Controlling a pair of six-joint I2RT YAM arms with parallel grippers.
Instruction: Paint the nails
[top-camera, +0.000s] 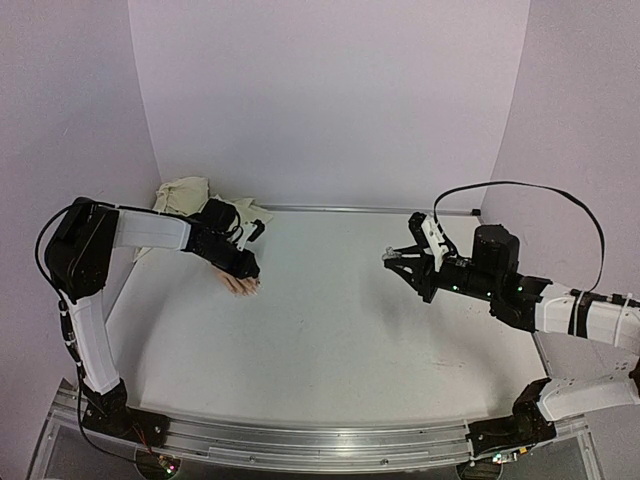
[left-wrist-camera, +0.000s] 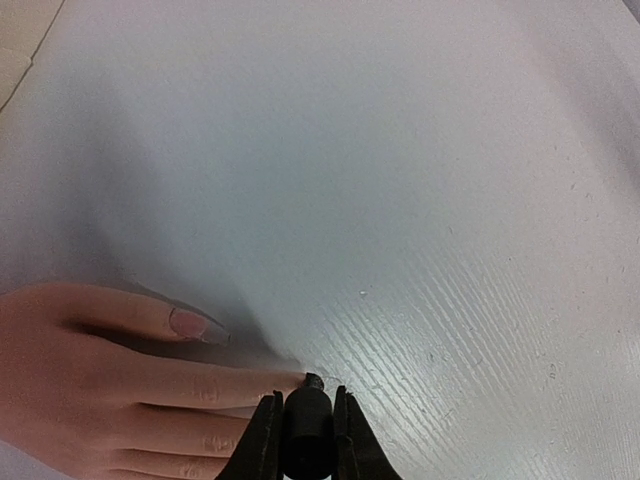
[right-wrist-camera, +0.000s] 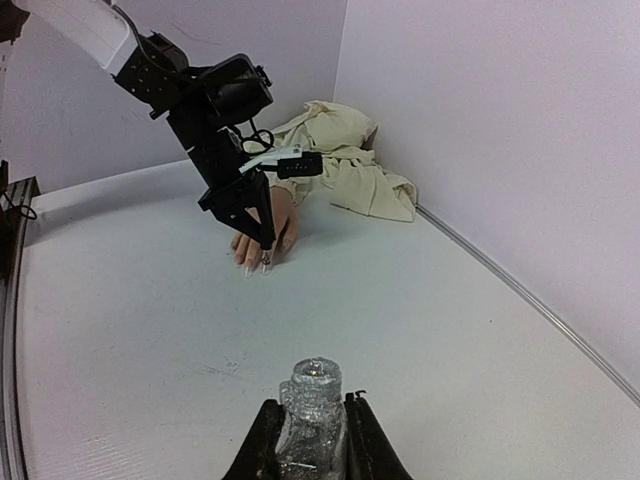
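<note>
A white, lightly scuffed bench (top-camera: 330, 340) sat inside pale lilac walls (top-camera: 330, 100). At 10 o'clock a cream sleeve (top-camera: 185, 195) lay bunched in the corner. Just below it, near 9 o'clock, lay the mannequin hand (top-camera: 240, 285). Its nails (left-wrist-camera: 190, 323) were too small to read from above. The left hand (top-camera: 248, 266) hung over the fingers, clenched on a black cap (left-wrist-camera: 307, 425) – any bristles were hard to make out. At 3 o'clock the right hand (right-wrist-camera: 312, 440) gripped a glass bottle (right-wrist-camera: 312, 400), whose base was cut off.
</note>
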